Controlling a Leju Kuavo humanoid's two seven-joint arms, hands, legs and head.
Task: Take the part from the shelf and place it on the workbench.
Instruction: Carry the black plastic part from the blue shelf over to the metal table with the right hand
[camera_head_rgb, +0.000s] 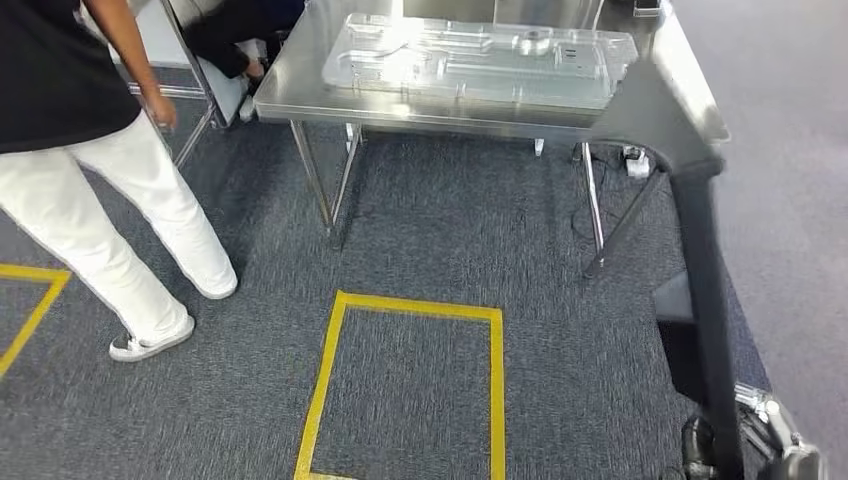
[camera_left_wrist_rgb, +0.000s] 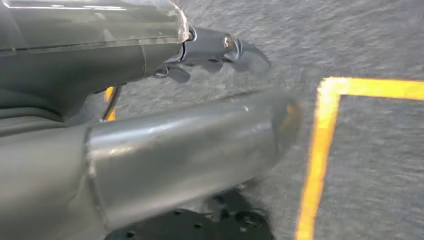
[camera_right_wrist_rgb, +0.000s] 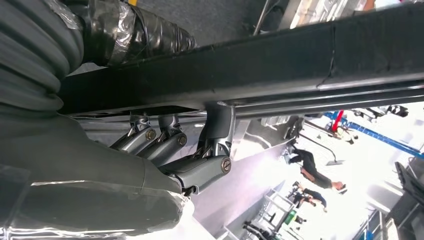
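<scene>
The part (camera_head_rgb: 672, 112) is a long grey metal piece with a black edge. It runs from the lower right of the head view up over the right end of the steel workbench (camera_head_rgb: 300, 92). In the right wrist view my right hand (camera_right_wrist_rgb: 176, 161) grips the part (camera_right_wrist_rgb: 250, 65) from beneath, fingers curled up against its black edge. My left hand (camera_left_wrist_rgb: 150, 55) hangs over the carpet and holds nothing, its dark fingers (camera_left_wrist_rgb: 227, 49) held apart from the thumb.
A clear moulded tray (camera_head_rgb: 480, 55) covers most of the workbench top. A person in white trousers (camera_head_rgb: 120, 220) stands at the left, close to the bench's corner. A yellow tape rectangle (camera_head_rgb: 410, 305) marks the carpet in front. A power strip (camera_head_rgb: 636, 160) lies under the bench.
</scene>
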